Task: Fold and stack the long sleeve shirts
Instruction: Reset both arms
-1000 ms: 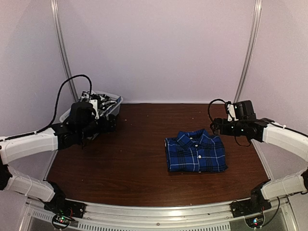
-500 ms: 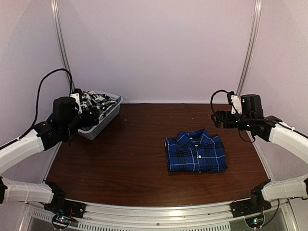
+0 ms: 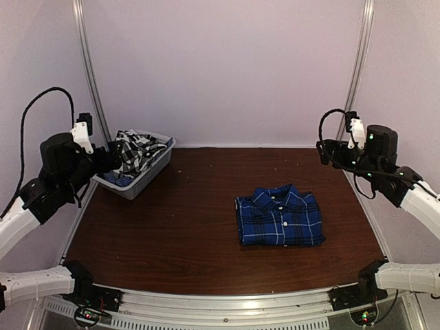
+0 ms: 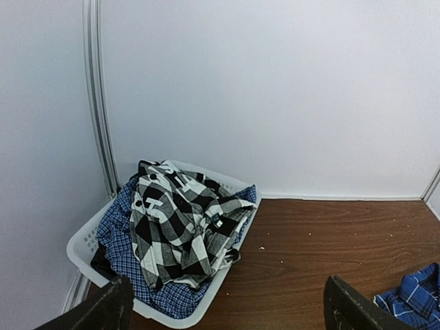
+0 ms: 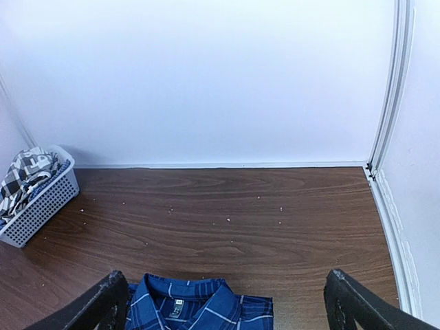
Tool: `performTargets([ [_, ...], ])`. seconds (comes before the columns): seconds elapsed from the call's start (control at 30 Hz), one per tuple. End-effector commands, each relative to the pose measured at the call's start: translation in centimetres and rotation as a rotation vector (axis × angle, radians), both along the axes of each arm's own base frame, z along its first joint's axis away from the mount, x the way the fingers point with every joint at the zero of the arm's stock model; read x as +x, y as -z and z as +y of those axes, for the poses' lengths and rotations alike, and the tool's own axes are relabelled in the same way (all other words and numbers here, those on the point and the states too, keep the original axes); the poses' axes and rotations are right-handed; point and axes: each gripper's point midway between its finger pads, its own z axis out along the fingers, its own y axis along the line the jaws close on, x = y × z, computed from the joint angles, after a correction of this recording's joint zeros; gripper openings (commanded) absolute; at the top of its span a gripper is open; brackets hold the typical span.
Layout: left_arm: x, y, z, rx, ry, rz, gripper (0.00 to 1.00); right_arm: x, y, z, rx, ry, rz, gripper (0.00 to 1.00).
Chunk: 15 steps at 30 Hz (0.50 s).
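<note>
Black left tool [image 3: 108, 160] and right tool [image 3: 327, 152], both agape and empty.

— What colours does the folded blue shirt [image 3: 280, 216] by the table's right edge show?
— Royal blue and navy plaid, crossed by thin white lines, with small white buttons down the front.
— And the checked shirt [image 4: 180, 220] at the far left corner?
— Black and white, in large bold squares. Under it lies a blue cloth [image 4: 117, 258] in a much finer blue-and-white check.
— The basket [image 4: 81, 242]?
— White plastic, its walls a grid of small holes.
— The table [image 3: 185, 220]?
— Dark reddish-brown with a streaky wood grain, dotted with pale specks.
— The wall [image 3: 227, 69]?
— Plain, white to faintly lilac.
— The left arm [image 3: 27, 213] and right arm [image 3: 419, 199]?
— White shells, black joints, black cables.
</note>
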Motion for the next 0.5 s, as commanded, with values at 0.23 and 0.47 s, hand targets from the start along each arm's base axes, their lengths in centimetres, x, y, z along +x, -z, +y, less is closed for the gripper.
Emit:
performTargets([
  [0.23, -0.4, -0.9, 0.8, 0.031, -0.019, -0.064, 0.98, 0.2, -0.9, -0.8, -0.018, 0.044, -0.05, 1.0],
  [0.47, -0.1, -0.1, 0.6, 0.029, -0.018, -0.042, 0.98, 0.0, -0.7, -1.1, -0.022, 0.051, -0.044, 1.0],
])
